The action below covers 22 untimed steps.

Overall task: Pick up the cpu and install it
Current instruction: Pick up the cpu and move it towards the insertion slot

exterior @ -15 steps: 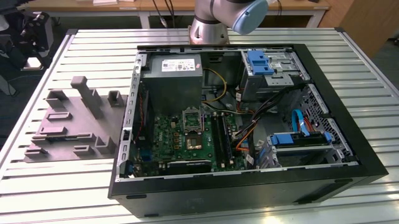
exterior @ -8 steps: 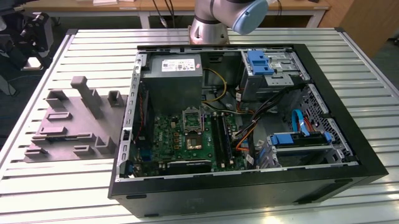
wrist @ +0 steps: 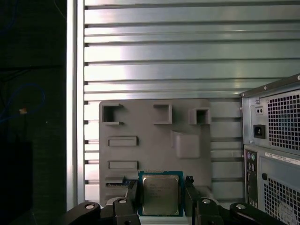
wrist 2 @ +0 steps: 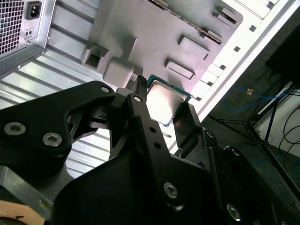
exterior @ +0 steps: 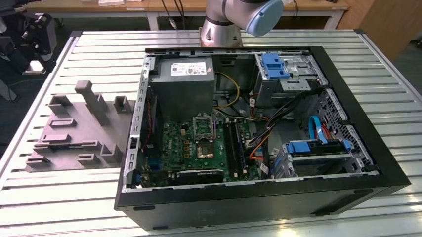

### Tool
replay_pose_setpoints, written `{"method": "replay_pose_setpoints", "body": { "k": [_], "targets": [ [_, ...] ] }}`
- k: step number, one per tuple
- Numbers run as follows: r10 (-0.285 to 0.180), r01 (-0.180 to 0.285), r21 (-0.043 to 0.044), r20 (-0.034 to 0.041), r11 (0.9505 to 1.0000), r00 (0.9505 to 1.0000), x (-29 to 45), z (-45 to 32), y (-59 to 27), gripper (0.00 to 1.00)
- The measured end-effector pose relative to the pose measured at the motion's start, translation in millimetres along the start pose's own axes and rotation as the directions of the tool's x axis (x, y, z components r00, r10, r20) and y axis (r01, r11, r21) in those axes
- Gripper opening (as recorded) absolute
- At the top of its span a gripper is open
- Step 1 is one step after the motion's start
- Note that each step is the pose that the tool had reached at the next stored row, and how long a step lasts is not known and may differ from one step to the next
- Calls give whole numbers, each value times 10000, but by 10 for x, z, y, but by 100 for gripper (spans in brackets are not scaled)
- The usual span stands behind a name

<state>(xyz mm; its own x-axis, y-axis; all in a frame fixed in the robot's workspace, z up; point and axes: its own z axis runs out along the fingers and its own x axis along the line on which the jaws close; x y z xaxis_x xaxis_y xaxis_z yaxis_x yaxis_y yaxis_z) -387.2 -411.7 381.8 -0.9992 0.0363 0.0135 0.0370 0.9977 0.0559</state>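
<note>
Keep level and squeeze only gently the cpu [wrist: 161, 197], now clamped by two opposite edges inside the closed claw [wrist: 161, 183], above the grey fixture plate [wrist: 154, 140] lying under it.

no readable text, white label [exterior: 187, 69] on power supply [exterior: 188, 96] illegible, cpu [wrist: 161, 195] etching too faint

Bright, even light glares off the ribbed metal table [wrist: 187, 61].

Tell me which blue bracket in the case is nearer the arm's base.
The blue bracket on the cage beside the arm's base; the other blue bracket sits across the case.
</note>
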Motion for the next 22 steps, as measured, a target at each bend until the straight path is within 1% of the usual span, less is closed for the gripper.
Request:
{"method": "replay_pose_setpoints", "body": {
  "k": [5, 22],
  "targets": [
    [0, 0, 1, -1, 10000, 10000, -34, -1, 1, 47],
    [0, 0, 1, -1, 10000, 10000, -87, -1, 3, 47]
  ]
}}
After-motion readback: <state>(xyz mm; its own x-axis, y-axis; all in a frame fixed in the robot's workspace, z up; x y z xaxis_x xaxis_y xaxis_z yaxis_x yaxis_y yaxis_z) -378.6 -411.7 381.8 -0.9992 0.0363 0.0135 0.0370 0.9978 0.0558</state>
